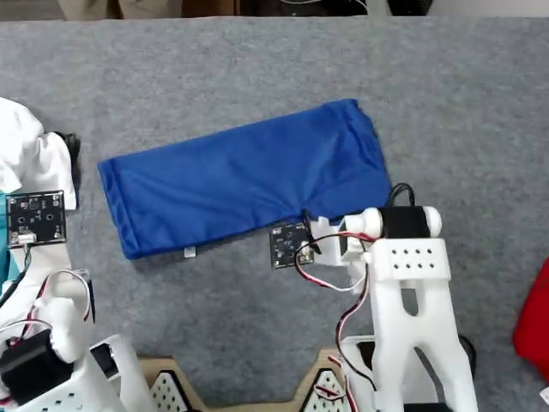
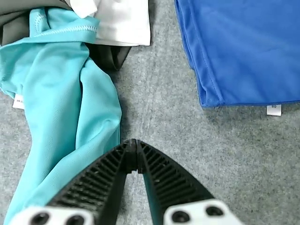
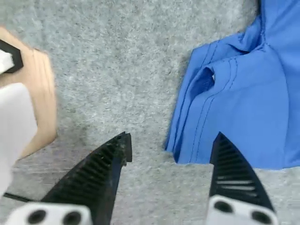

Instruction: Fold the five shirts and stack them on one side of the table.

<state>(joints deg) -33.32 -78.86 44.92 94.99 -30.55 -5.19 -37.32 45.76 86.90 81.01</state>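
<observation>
- Surroundings: a heap of loose garments lies at the left table edge. It holds a turquoise knit shirt (image 2: 61,93), a white shirt (image 2: 122,21) lying over it, and a dark grey garment (image 2: 112,56) showing from under the white one. A red cloth (image 1: 533,318) lies at the right edge, well apart from everything else.
- The left arm (image 1: 51,343) stands just beside the heap. The right arm (image 1: 403,275) stands at the near side, with its wrist over the near edge of the blue shirt.
- Left gripper (image 2: 136,161): fingers pressed together at the tips, and we see nothing between them. It hangs over the grey felt table cover (image 2: 164,93), with the turquoise shirt just beside one finger and the blue shirt apart on the other side.
- Right gripper (image 3: 171,145): fingers spread wide, holding nothing. A folded corner of the blue shirt lies between the jaws; one fingertip is over blue cloth, the other over felt.
- Smooth blue shirt (image 1: 249,176): folded into a long band and lying slantwise mid-table, with its right end farther from the arms than its left. Double-stitched hems and a few creases show at the corner by the right gripper. A small white label (image 2: 273,110) sticks out from the near edge at the left end.
- Room: uncovered felt runs along the far side, between the blue shirt and the red cloth, and in a strip between the heap and the blue shirt.
- A pale wooden base (image 3: 40,103) sits near the right gripper.
</observation>
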